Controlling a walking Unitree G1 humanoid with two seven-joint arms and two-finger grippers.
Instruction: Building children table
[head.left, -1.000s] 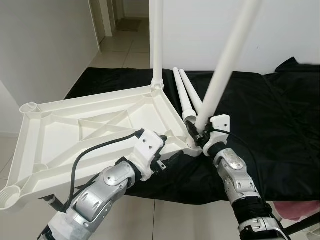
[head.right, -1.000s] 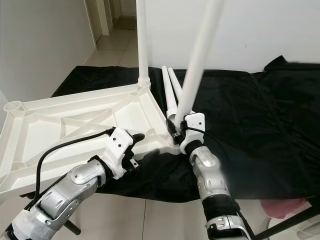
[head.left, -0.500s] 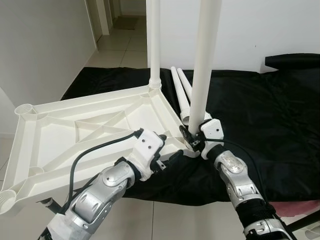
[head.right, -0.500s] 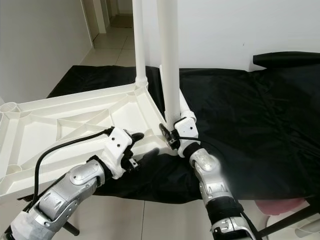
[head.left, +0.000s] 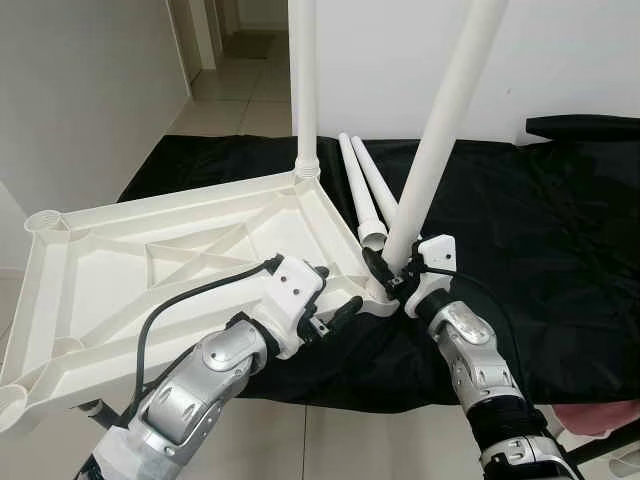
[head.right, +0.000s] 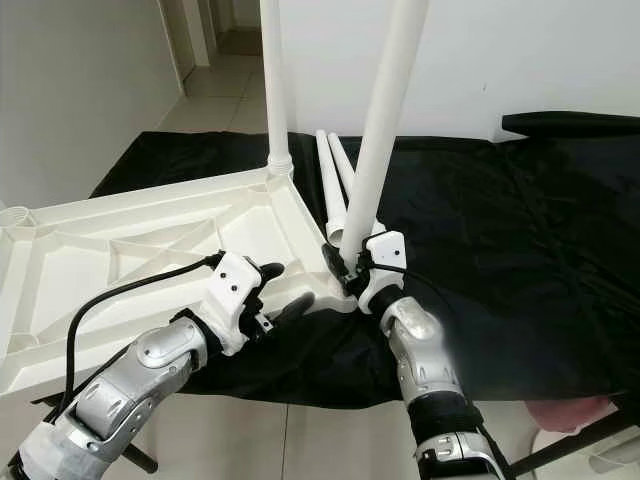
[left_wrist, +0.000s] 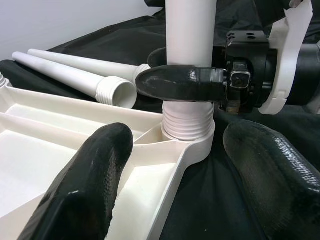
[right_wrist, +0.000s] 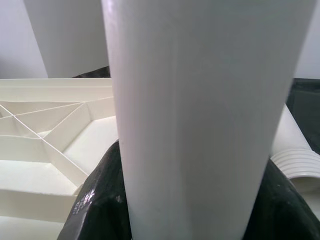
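At tabletop (head.left: 120, 270) corner socket: R gripper (head.left: 385, 272) clamps tilted leg (head.left: 440, 130); L gripper (head.left: 335, 310) fingers apart.

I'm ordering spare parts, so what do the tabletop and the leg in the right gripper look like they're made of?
Tabletop: likely moulded white plastic, with ribbed underside. Leg in the right gripper: smooth white plastic-looking tube, threaded end.

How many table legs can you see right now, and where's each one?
4. One leg stands screwed into the tabletop's far corner; one leg is gripped by the right hand at the near corner socket; two spare legs lie on the black cloth.
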